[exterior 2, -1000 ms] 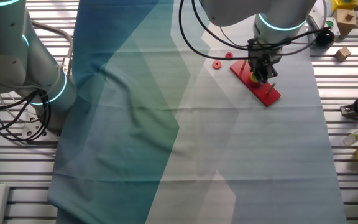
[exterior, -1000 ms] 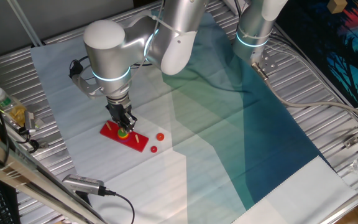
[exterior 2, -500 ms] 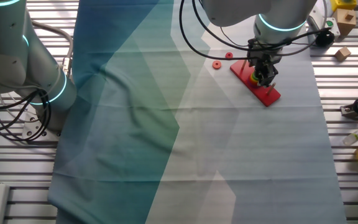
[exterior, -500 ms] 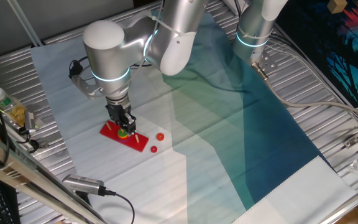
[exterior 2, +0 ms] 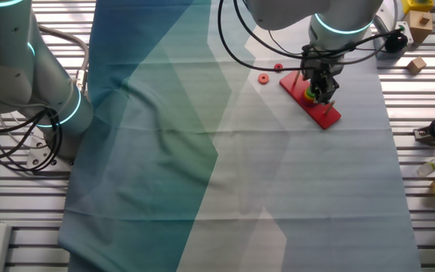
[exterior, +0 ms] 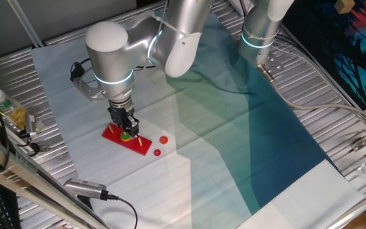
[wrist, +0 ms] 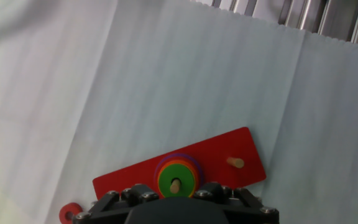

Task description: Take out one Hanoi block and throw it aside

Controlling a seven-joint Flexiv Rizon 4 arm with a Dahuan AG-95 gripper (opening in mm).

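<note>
The Hanoi block [wrist: 166, 179] is a small green disc. It sits on top of a stack of coloured rings on a peg of the red base [wrist: 129, 182]. My gripper [wrist: 176, 190] hangs straight over that stack, with its black finger mounts on either side of the green disc. The fingertips are hidden under the hand. In one fixed view the gripper [exterior: 126, 129] stands down on the stack, where a bit of green [exterior: 125, 135] shows on the red base [exterior: 142, 144]. The other fixed view shows the gripper [exterior 2: 316, 89] on the base [exterior 2: 325, 112].
Two small red discs [exterior: 163, 139] [exterior: 157, 152] lie on the cloth beside the base. One red disc [wrist: 70, 213] shows in the hand view. A bare peg [wrist: 234, 163] stands on the base. A second arm [exterior 2: 44, 83] stands at the cloth's far side. Bottles [exterior: 8, 108] line the edge.
</note>
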